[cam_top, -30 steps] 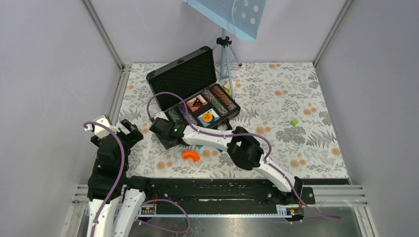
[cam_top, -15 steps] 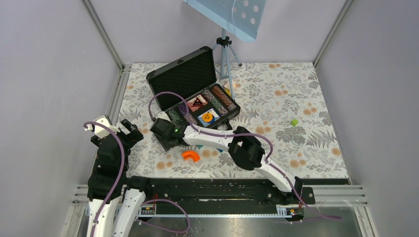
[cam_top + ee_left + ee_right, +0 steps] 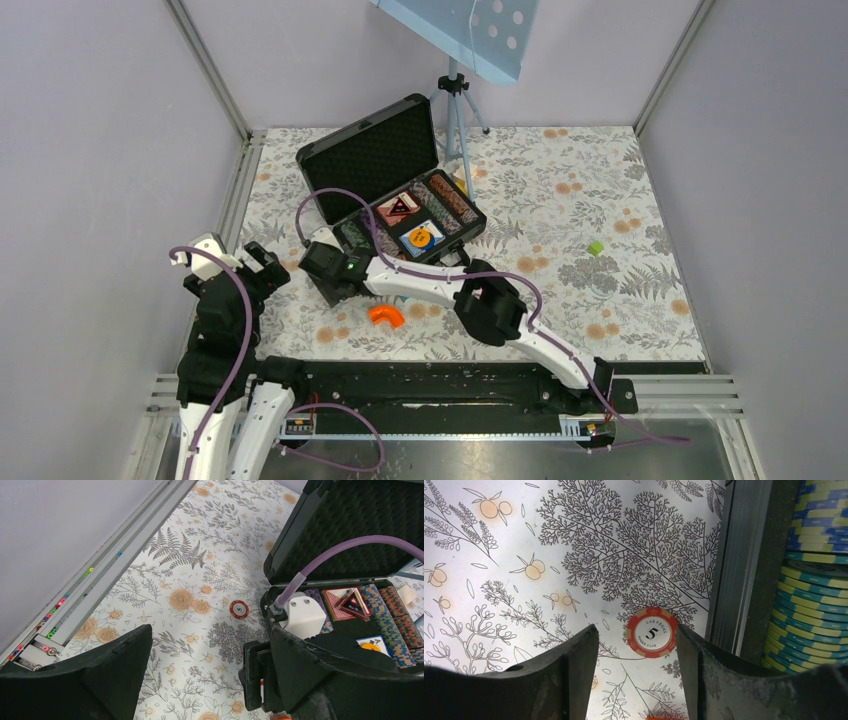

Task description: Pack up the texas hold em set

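- One red five-value poker chip (image 3: 652, 632) lies flat on the floral cloth (image 3: 514, 545), outside the set and just beside the outer wall of the black briefcase (image 3: 738, 570).
- Right gripper (image 3: 637, 640) hovers above it, jaws apart and empty. The chip shows between the fingers, a little toward the right one.
- Likely step: picking up this chip. A flat disc on cloth gives little to pinch, so I judge it best to centre the jaws over it, lower until the fingertips press the cloth, then close across the rim.
- The right finger has scant room, since the case wall stands close on that side. Shifting slightly away from the wall before descending seems wise.
- Left gripper (image 3: 207, 645) is parked well apart at the table's left side, jaws wide and empty, and does not crowd the work.
- An orange curved piece (image 3: 385, 316) lies near the right forearm, where a backward swing could knock it.
- Beyond the wall, striped chip rows (image 3: 811, 605) fill the tray, with a red card deck (image 3: 400, 208) further in. The lid (image 3: 375, 150) stands open, so the way in from above looks free.
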Robot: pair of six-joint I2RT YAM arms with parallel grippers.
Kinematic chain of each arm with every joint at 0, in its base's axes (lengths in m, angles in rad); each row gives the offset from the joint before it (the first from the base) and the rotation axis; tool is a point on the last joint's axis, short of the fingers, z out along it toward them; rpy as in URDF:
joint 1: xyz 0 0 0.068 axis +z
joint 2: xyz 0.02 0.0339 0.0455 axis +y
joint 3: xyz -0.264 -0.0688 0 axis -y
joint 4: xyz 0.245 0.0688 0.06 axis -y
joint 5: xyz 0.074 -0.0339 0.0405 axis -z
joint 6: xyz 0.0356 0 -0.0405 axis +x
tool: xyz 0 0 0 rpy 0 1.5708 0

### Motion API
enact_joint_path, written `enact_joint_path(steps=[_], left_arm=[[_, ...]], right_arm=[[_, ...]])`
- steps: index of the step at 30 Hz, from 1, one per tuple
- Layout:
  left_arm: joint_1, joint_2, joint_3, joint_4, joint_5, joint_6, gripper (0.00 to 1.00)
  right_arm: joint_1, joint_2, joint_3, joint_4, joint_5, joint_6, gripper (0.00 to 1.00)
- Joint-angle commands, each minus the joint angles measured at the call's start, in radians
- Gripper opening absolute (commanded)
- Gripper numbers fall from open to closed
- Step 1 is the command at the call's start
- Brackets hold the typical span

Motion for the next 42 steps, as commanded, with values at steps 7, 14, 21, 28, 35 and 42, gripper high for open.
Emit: enact_joint_path(steps=[7,14,21,28,35,42], left_arm=[[-0.005,-0.010,0.000,0.043,-0.022,0.010,0.87],[-0.006,-0.011,0.000,0.043,-0.023,0.011,0.87],[-0.008,-0.011,-0.002,0.044,-0.022,0.011,0.87],[-0.007,-0.011,-0.002,0.045,-0.021,0.011,0.87],[-0.009,-0.010,-0.002,0.045,-0.019,0.011,0.87],[-0.010,-0.010,-0.002,0.045,-0.018,0.011,0.87]], right_arm=[[-0.011,0.086,0.067,-0.171,0.078,0.005,0.65],[-0.011,0.095,0.065,-0.185,0.038,0.016,0.62],[-0.002,0.046,0.002,-0.167,-0.002,0.029,0.55],[0.025,-0.031,-0.130,-0.112,-0.022,0.039,0.55],[0.034,-0.069,-0.198,-0.088,0.010,0.049,0.64],[0.034,-0.061,-0.199,-0.113,0.061,0.033,0.70]])
